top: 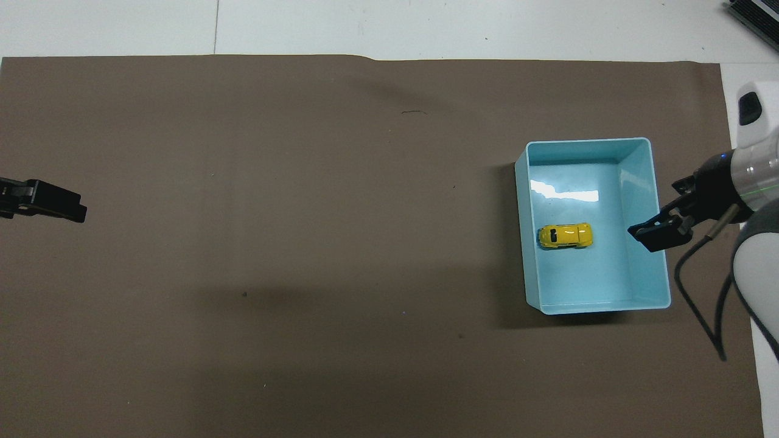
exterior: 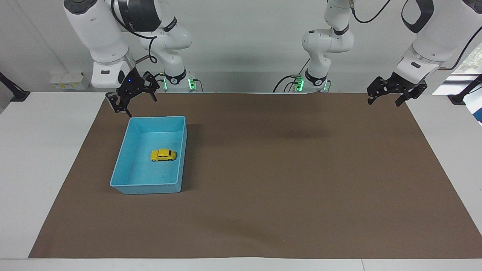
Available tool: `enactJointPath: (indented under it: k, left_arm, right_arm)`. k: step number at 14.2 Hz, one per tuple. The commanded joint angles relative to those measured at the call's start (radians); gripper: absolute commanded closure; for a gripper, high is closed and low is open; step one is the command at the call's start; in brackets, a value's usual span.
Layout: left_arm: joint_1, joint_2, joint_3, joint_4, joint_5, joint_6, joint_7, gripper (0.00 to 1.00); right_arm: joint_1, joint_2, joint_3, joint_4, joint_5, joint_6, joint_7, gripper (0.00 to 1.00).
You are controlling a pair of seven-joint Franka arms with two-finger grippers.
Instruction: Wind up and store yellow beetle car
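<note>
The yellow beetle car (exterior: 163, 155) (top: 565, 236) lies on its wheels on the floor of the light-blue tray (exterior: 147, 187) (top: 528, 267), touching nothing else. My right gripper (exterior: 134, 101) (top: 659, 233) hangs open and empty in the air above the tray's rim at the right arm's end, well clear of the car. Over the middle of the mat's edge at the left arm's end, my left gripper (exterior: 385, 101) (top: 58, 208) waits, open and holding nothing.
A brown mat (exterior: 286, 169) covers most of the white table. A small white box (exterior: 69, 81) sits on the table at the right arm's end, close to the wall. Black clamp arms (exterior: 13, 92) stand at both table ends.
</note>
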Motion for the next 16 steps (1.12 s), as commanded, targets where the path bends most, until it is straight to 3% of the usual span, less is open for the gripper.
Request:
enactJointPath:
  k: [1,5,12,16]
  left_arm:
    - [0.009,-0.015,-0.006,-0.017,0.015,-0.008,0.009,0.00]
    - [0.009,-0.015,-0.006,-0.017,0.015,-0.008,0.009,0.00]
    - [0.009,-0.015,-0.006,-0.017,0.015,-0.008,0.009,0.00]
    - [0.009,-0.015,-0.005,-0.017,0.015,-0.008,0.009,0.00]
  right_arm:
    - [-0.016,0.013,-0.002,0.031,0.027,-0.015,0.134,0.00]
    - [-0.018,0.018,-0.021,0.126,0.034,-0.052,0.386,0.00]
    - [-0.013,0.012,-0.031,0.193,0.036,-0.104,0.570,0.00]
    - [-0.012,0.002,-0.033,0.192,0.040,-0.096,0.584,0.00]
